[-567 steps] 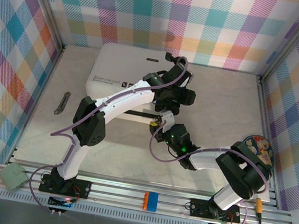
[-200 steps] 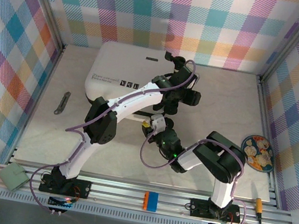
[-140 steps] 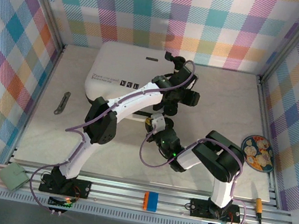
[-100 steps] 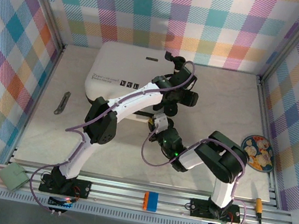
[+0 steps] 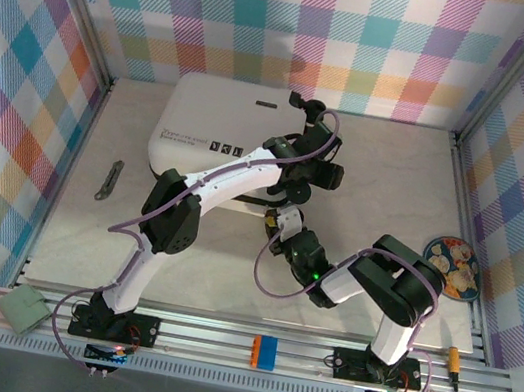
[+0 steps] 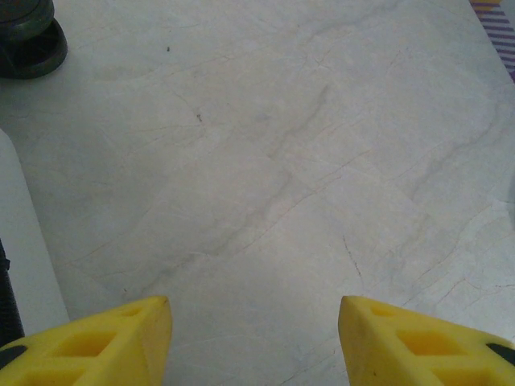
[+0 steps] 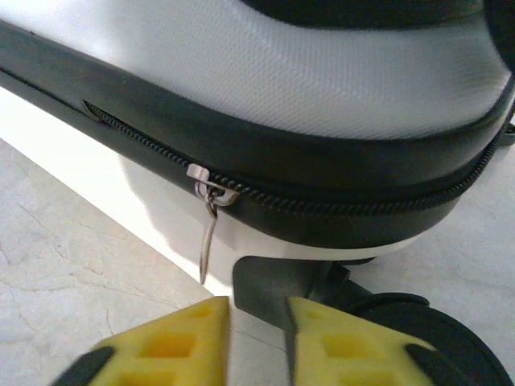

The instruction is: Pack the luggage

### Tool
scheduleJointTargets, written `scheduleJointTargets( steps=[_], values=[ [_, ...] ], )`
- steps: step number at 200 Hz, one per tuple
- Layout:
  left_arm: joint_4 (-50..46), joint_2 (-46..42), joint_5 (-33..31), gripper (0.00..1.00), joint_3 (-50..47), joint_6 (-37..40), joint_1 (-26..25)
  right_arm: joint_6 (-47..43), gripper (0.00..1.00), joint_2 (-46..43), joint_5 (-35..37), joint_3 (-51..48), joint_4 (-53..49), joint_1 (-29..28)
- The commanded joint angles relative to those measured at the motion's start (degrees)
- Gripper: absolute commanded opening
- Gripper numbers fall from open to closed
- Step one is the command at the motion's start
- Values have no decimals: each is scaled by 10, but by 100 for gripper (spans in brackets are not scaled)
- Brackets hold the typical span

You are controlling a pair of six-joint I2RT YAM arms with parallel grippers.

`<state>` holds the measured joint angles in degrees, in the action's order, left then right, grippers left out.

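The luggage (image 5: 215, 129) lies closed at the back left of the table, white shell up. My right gripper (image 5: 284, 223) is low at its front right corner. In the right wrist view the black zip band (image 7: 338, 173) runs across, and the metal zipper pull (image 7: 208, 235) hangs free just above my left fingertip. My right gripper (image 7: 259, 323) is open by a narrow gap, with nothing in it, facing a black wheel bracket (image 7: 282, 285). My left gripper (image 5: 321, 172) hovers right of the luggage. In its wrist view my left gripper (image 6: 253, 326) stands open over bare table.
A patterned plate (image 5: 452, 267) sits at the right edge, with a screwdriver (image 5: 455, 368) near the front rail. A grey tool (image 5: 109, 179) lies at the left. A green pad (image 5: 23, 308) and an orange-blue block (image 5: 262, 350) rest on the rail. A black wheel (image 6: 28, 40) shows by the left gripper.
My right arm has shifted slightly to the right at the luggage's front corner. The left arm has barely moved.
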<state>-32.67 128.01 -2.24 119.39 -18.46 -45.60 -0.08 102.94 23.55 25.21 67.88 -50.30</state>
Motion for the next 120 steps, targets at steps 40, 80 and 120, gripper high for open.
scheduleJointTargets(
  steps=[40,80,120],
  values=[
    [-32,-28,-6,57,-8,-6,4,6,44,18,-4,11,55,-13],
    [-31,-29,-3,57,-8,-8,4,4,47,31,3,38,64,-13],
    [-31,-28,1,57,-7,-10,4,3,49,42,3,64,63,-13]
  ],
)
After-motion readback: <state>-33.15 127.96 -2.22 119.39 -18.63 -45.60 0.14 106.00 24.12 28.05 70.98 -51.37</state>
